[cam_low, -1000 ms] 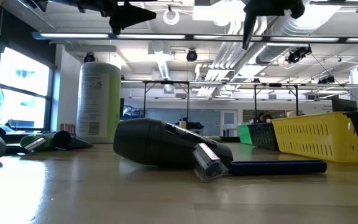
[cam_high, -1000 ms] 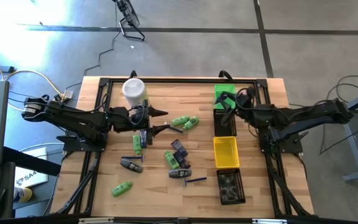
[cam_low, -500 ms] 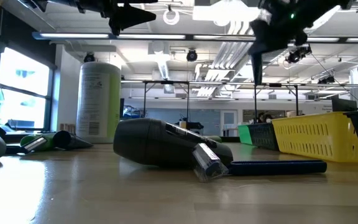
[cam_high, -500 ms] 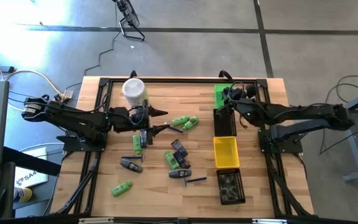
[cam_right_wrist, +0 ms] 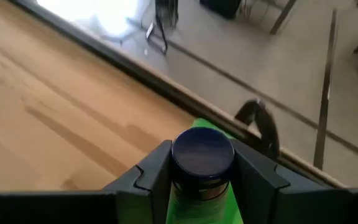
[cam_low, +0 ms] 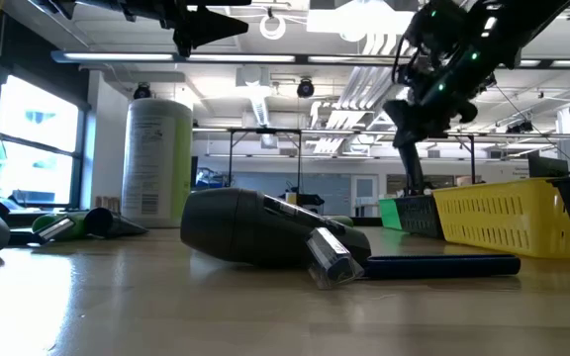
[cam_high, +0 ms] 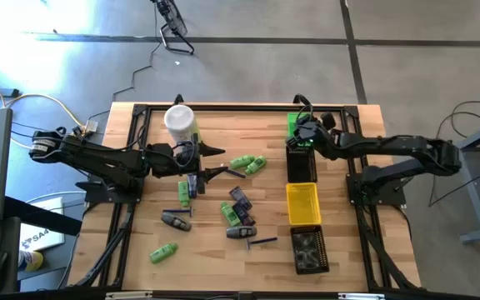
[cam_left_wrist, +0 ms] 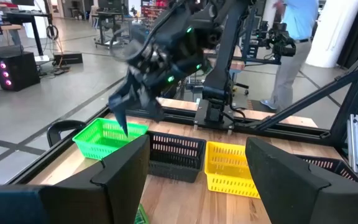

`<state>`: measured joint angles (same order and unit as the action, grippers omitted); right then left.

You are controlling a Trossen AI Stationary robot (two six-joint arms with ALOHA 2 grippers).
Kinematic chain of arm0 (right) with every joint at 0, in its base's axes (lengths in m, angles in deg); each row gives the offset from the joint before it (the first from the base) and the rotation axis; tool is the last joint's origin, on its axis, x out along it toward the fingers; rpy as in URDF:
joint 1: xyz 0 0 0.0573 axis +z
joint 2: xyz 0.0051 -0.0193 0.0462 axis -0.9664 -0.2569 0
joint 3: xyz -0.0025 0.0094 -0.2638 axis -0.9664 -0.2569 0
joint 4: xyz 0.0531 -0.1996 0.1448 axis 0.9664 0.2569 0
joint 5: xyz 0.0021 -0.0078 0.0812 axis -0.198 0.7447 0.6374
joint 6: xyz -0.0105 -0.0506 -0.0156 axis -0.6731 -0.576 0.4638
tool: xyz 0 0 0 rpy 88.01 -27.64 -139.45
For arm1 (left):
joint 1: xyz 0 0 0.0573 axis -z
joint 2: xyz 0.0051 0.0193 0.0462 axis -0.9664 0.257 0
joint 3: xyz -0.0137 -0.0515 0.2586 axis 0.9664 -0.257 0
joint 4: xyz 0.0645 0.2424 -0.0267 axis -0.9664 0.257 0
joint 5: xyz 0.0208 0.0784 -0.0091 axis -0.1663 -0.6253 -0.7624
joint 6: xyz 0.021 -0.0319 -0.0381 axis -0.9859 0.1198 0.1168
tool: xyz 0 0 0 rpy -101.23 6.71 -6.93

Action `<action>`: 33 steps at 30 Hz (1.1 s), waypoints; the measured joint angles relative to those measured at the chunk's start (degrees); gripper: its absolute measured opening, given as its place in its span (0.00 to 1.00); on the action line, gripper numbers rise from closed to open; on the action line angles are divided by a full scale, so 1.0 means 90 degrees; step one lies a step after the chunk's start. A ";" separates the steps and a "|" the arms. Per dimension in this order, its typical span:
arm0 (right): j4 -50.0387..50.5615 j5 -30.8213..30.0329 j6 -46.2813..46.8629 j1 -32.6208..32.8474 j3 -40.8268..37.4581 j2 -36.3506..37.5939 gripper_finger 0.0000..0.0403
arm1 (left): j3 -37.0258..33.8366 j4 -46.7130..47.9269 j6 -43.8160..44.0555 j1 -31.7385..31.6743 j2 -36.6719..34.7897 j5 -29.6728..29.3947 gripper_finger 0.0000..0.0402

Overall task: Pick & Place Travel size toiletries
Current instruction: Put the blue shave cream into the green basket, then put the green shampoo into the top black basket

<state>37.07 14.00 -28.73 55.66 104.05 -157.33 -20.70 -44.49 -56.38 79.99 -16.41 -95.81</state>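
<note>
Sorted by colour, it seems: bins lined up in a row along the right side of the surface [cam_high: 140,250], green bin [cam_high: 299,122] farthest, then a black bin [cam_high: 301,164], a yellow bin [cam_high: 302,202] and another black bin [cam_high: 309,249] nearest. Loose toiletries scattered left of that row, around the middle: green mini bottles [cam_high: 247,163] just ahead of the left arm, another green bottle [cam_high: 163,252] alone near the front left, dark tubes [cam_high: 238,208] clustered in the centre, a thin dark stick [cam_high: 263,241] near the front. Large pale-green canister [cam_high: 180,122] upright at the far left, apart from the rest.

Right pincer [cam_high: 304,133] carried out over the green bin, tilted downward, presumably to drop its load into the bin of matching colour. Partly closed, fingers [cam_right_wrist: 151,171] clamped on either side of a green bottle with a dark round cap [cam_right_wrist: 202,154], cap poking up between them. Bottle not yet released, judging by the snug hold.

Left pincer [cam_high: 220,162] held above the surface just left of the green mini bottles, spread wide, nothing between its fingers [cam_left_wrist: 120,180], apparently waiting or lined up for a next pick.
</note>
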 joint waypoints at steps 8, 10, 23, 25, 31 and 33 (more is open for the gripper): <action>-0.0003 0.0196 0.0100 -0.0350 0.0000 -0.0699 0.33 | 0.0002 0.0022 0.0000 0.0000 0.0000 0.0000 0.65; 0.0004 0.0301 0.0169 -0.0431 0.0000 -0.0767 0.33 | 0.0002 0.0022 0.0000 0.0000 0.0000 0.0000 0.65; 0.0007 0.0638 0.0168 -0.0648 0.0000 -0.0781 0.38 | 0.0004 0.0022 0.0000 0.0000 0.0000 0.0001 0.65; 0.0005 0.0593 0.0175 -0.0648 0.0000 -0.0781 0.42 | 0.0005 0.0022 0.0000 0.0000 0.0000 0.0000 0.65; -0.0014 0.0161 0.0160 -0.0645 0.0000 -0.0779 0.57 | 0.0005 0.0022 0.0000 0.0000 0.0000 0.0002 0.65; -0.0049 0.0022 0.0147 -0.0645 0.0000 -0.0738 0.59 | 0.0005 0.0022 0.0000 0.0000 0.0000 0.0002 0.65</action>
<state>36.63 14.20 -27.41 49.86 104.05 -163.97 -20.66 -44.29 -56.38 79.99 -16.41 -95.78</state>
